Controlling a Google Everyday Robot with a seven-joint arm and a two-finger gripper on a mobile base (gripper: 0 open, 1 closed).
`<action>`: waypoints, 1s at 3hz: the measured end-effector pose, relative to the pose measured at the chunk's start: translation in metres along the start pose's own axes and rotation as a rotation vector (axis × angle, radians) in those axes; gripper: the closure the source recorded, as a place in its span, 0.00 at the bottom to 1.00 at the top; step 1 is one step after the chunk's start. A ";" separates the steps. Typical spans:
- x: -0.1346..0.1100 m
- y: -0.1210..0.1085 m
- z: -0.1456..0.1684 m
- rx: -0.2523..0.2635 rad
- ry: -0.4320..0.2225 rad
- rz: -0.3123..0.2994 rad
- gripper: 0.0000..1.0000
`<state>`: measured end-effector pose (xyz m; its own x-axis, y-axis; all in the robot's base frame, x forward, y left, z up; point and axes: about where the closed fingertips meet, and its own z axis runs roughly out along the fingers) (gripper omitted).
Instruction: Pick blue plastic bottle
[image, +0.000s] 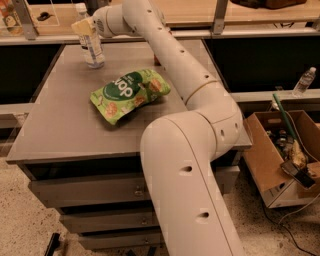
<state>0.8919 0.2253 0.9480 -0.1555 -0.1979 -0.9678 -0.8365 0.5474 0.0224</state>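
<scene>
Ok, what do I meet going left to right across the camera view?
blue plastic bottle at the table's far left corner, with the gripper against its upper part → green snack bag mid-table → arm's elbow → small clear bottle at the far right.

1 view looks down from close behind the arm (185, 165), across the table (60, 125); claw (85, 27) at its far corner.

plastic bottle (93, 51) standing near the far-left corner of the surface (55, 130), gripper (84, 27) up by its top, snack bag (130, 94) lying mid-surface in front and right of it, cardboard box (260, 157) on the floor off right, small bottle (304, 82) behind the box
</scene>
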 end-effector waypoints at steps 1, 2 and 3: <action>-0.007 -0.007 -0.025 0.012 -0.018 0.019 0.87; -0.014 -0.005 -0.061 0.036 -0.039 0.027 1.00; -0.021 0.011 -0.101 0.030 -0.073 0.033 1.00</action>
<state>0.8331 0.1532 0.9938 -0.1427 -0.1199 -0.9825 -0.8154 0.5769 0.0480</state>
